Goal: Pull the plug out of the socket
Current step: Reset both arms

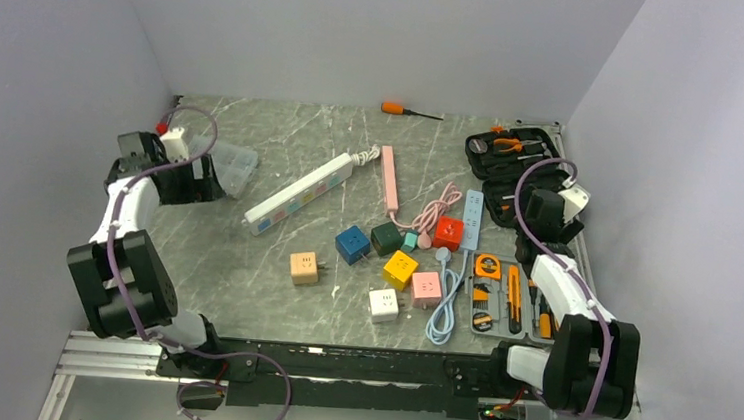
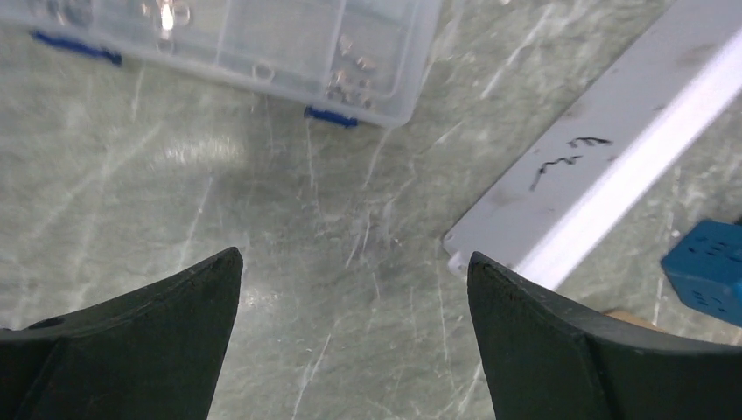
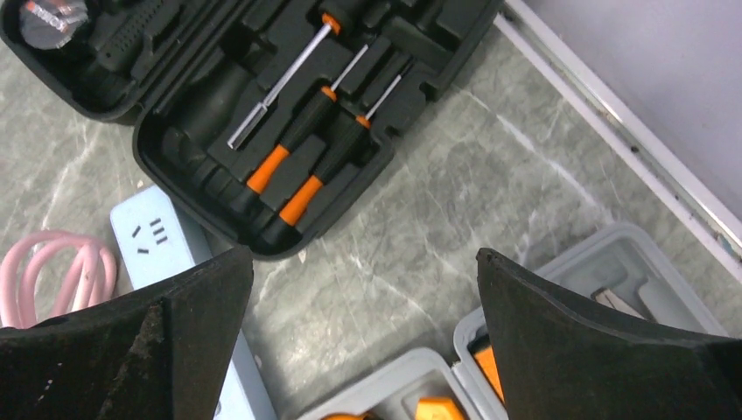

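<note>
Three power strips lie mid-table: a white one (image 1: 299, 194) (image 2: 612, 149), a pink one (image 1: 389, 179) with a coiled pink cable (image 1: 433, 215) (image 3: 52, 267), and a light blue one (image 1: 472, 218) (image 3: 153, 241). The pink cable's plug end lies against a small teal cube socket (image 1: 410, 240); I cannot tell whether it is plugged in. My left gripper (image 1: 205, 182) (image 2: 354, 262) is open over bare table left of the white strip. My right gripper (image 1: 532, 233) (image 3: 363, 262) is open above the table, right of the light blue strip. Neither holds anything.
Cube sockets lie scattered: blue (image 1: 352, 244) (image 2: 709, 267), dark green (image 1: 386, 236), red (image 1: 448, 232), yellow (image 1: 401, 267), pink (image 1: 426, 288), white (image 1: 383, 304), peach (image 1: 303, 267). Also a clear parts box (image 1: 236, 164) (image 2: 262, 44), black tool case (image 1: 513, 156) (image 3: 262, 114), grey tool tray (image 1: 507, 296) (image 3: 595, 262) and screwdriver (image 1: 406, 110).
</note>
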